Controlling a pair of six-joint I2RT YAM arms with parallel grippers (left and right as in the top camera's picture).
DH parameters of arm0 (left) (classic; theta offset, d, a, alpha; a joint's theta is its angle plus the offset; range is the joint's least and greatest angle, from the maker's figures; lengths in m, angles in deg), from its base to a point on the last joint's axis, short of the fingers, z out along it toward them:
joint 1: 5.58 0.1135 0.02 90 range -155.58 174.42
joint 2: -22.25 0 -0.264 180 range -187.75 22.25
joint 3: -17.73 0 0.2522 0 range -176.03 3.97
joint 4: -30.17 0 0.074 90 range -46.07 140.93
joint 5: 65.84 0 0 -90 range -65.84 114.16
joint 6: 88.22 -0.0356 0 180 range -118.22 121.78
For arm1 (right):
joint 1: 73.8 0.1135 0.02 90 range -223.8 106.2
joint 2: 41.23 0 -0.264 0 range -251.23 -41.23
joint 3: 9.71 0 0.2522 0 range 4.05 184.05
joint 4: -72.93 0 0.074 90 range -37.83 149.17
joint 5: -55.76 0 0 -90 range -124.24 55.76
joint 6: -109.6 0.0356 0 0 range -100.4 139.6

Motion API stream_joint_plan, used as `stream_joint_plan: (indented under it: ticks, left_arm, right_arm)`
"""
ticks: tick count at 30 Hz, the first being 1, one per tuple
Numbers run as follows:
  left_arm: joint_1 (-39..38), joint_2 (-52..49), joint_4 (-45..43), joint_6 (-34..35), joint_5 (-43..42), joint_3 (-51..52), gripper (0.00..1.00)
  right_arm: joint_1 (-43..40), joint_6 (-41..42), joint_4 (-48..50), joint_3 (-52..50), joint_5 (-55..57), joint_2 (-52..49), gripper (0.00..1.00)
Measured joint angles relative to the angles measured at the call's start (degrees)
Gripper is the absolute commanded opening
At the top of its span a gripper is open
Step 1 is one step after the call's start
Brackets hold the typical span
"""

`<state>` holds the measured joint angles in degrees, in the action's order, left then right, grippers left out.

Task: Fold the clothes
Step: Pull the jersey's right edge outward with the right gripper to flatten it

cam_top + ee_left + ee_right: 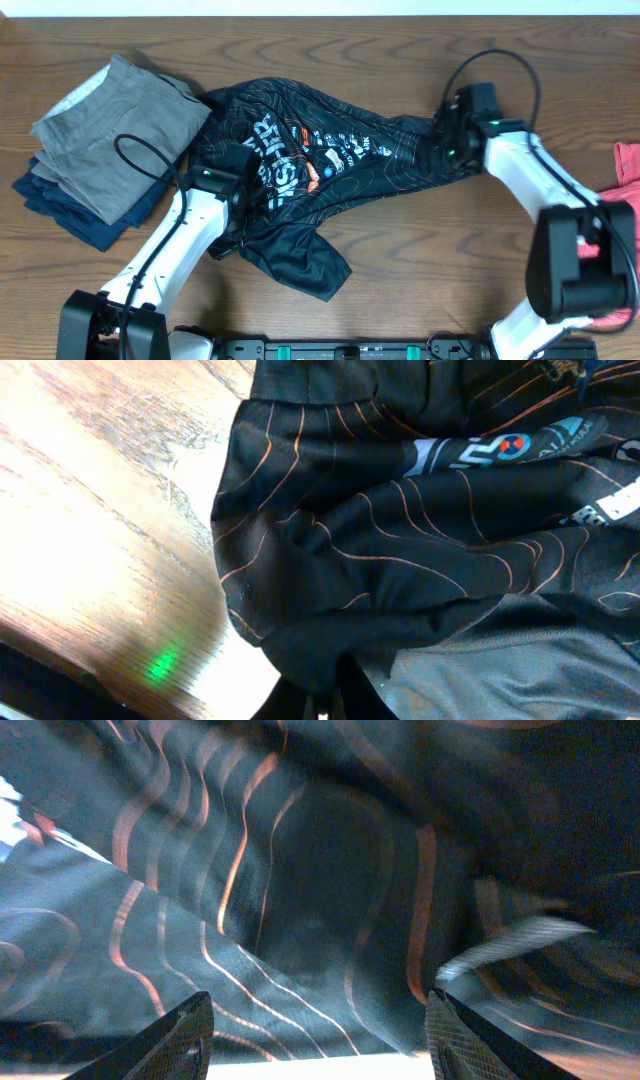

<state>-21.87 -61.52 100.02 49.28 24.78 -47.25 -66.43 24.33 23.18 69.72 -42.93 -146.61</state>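
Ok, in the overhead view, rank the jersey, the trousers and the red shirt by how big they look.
1. jersey, spread across the middle.
2. trousers, a folded pile, somewhat smaller.
3. red shirt, the smallest showing, but the frame edge cuts it off, so its real size is unsure.

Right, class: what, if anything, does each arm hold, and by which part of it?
The left gripper is shut on a bunched fold of the jersey; the right gripper, fingers apart, holds nothing.
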Motion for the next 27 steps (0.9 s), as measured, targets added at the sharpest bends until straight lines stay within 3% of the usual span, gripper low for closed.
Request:
stream_joint_plan:
  ticks: [2, 3, 5, 9, 15, 19, 22, 27]
  left_arm:
    - [0.0, 0.0, -0.11, 0.0, 0.0, 0.0, 0.06]
    - [0.0, 0.0, -0.2, 0.0, 0.0, 0.0, 0.06]
    - [0.0, 0.0, -0.42, 0.02, 0.0, 0.0, 0.06]
    - [0.0, 0.0, -0.74, 0.0, 0.0, 0.0, 0.06]
    - [0.0, 0.0, -0.85, 0.0, 0.0, 0.0, 0.06]
    - [0.0, 0.0, -0.85, 0.02, 0.0, 0.0, 0.06]
    - [0.0, 0.0, -0.87, 0.0, 0.0, 0.0, 0.06]
    - [0.0, 0.0, -0.85, 0.0, 0.0, 0.0, 0.06]
  right_arm:
    - [0.72, 0.0, 0.09, -0.2, 0.9, -2.16, 0.65]
    - [0.92, -0.13, 0.22, -0.2, 1.88, -3.15, 0.59]
    - [1.09, 0.11, 1.14, 0.02, 2.73, -3.34, 0.31]
    - [1.01, 1.11, 1.77, 0.15, 5.35, -3.91, 0.02]
    - [1.03, 3.15, 0.24, 0.87, 6.16, -3.58, 0.01]
    - [1.03, 5.09, -1.25, 2.75, 8.79, -0.85, 0.09]
    - [1.01, 5.75, -0.5, 4.81, 11.58, 3.48, 0.01]
    - [1.01, 6.38, 3.82, 6.69, 14.23, 9.01, 0.01]
